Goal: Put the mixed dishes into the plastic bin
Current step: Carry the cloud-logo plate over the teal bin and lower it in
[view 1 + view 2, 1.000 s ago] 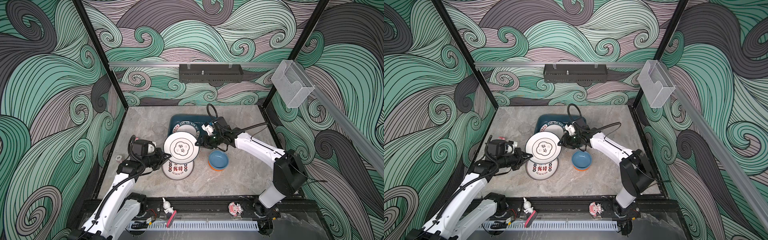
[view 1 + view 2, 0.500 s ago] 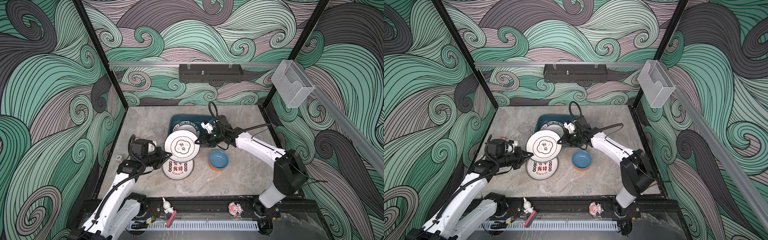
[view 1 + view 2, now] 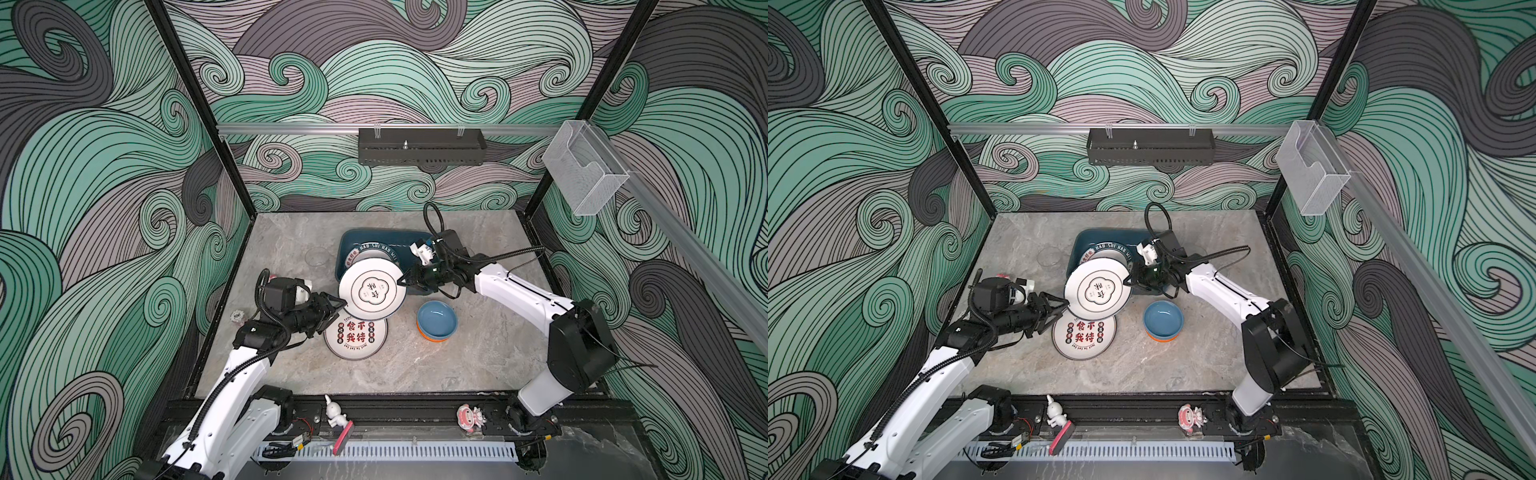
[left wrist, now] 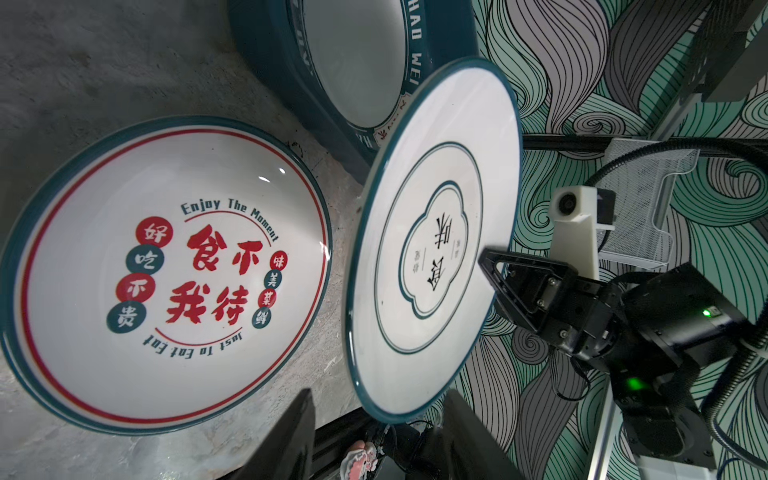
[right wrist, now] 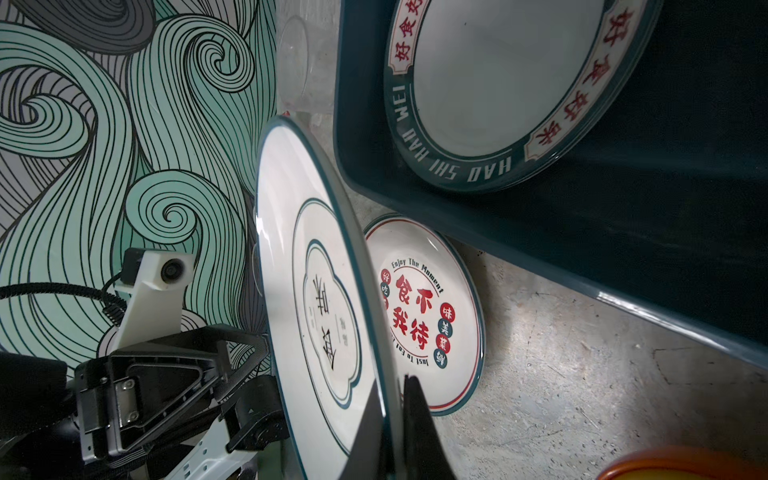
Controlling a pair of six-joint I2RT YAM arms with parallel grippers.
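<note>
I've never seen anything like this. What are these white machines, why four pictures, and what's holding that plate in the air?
Those are two robot arms, each ending in a gripper, a two-fingered clamp. The two wide pictures come from one camera pair above; the close-ups come from cameras on the arms' wrists. On the grey table sit a dark blue bin with a lettered plate inside, a red-printed plate, a blue bowl stacked in an orange bowl, and a clear glass. The right gripper is clamped on the edge of the raised plate; the left gripper stands open around its opposite edge, not gripping.
</note>
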